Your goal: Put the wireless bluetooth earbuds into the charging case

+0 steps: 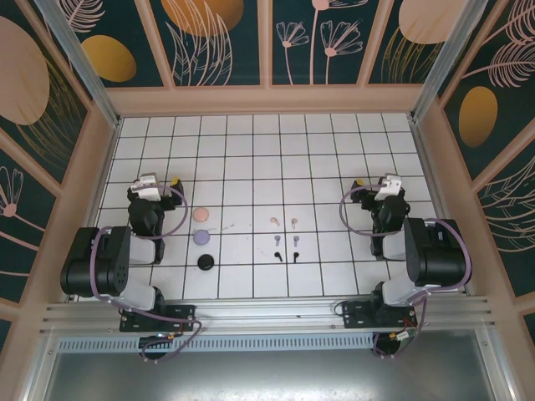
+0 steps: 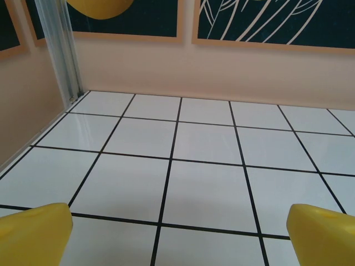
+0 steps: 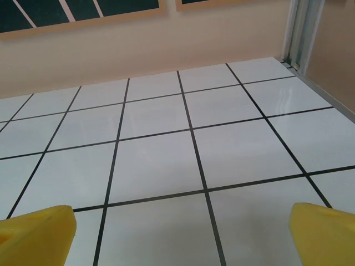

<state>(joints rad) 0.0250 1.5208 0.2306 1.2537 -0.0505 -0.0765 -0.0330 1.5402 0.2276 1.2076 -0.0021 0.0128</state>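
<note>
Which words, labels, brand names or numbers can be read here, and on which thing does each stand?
No readable text anywhere.
Pink charging case, purple charging case, black charging case, earbuds: any marking is too small to tell.
Tiled table, leaf-patterned wall panels: patterns only, no writing.

No legible text, labels, brands or numbers in any view. Wall panels: plant artwork, no lettering.
</note>
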